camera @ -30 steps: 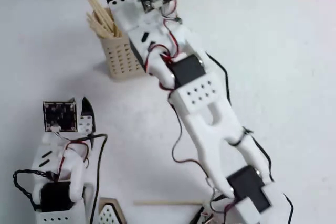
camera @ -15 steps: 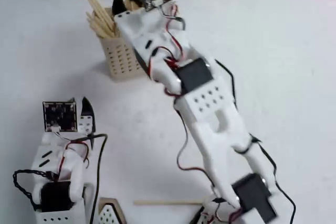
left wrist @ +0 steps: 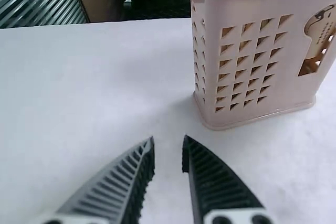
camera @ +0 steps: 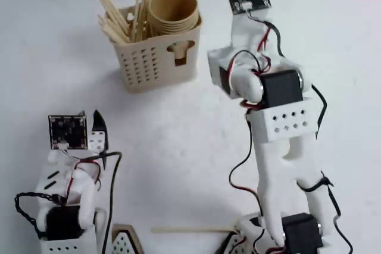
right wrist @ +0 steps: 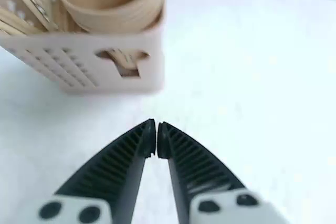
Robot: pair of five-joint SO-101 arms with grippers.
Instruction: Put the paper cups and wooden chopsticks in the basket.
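Right at the near edge of the surface (camera: 178,147) one loose chopstick (camera: 190,229) lies flat. Further in, toward the left edge, the left hand (left wrist: 168,153) sits low over the surface, empty, its tips a narrow gap apart. The right hand (right wrist: 156,132) is closed on nothing, tips almost touching, near the basket (camera: 156,63). That basket stands by the far edge, holding the stacked paper cups (camera: 172,5) and a bundle of wooden chopsticks (camera: 116,19)
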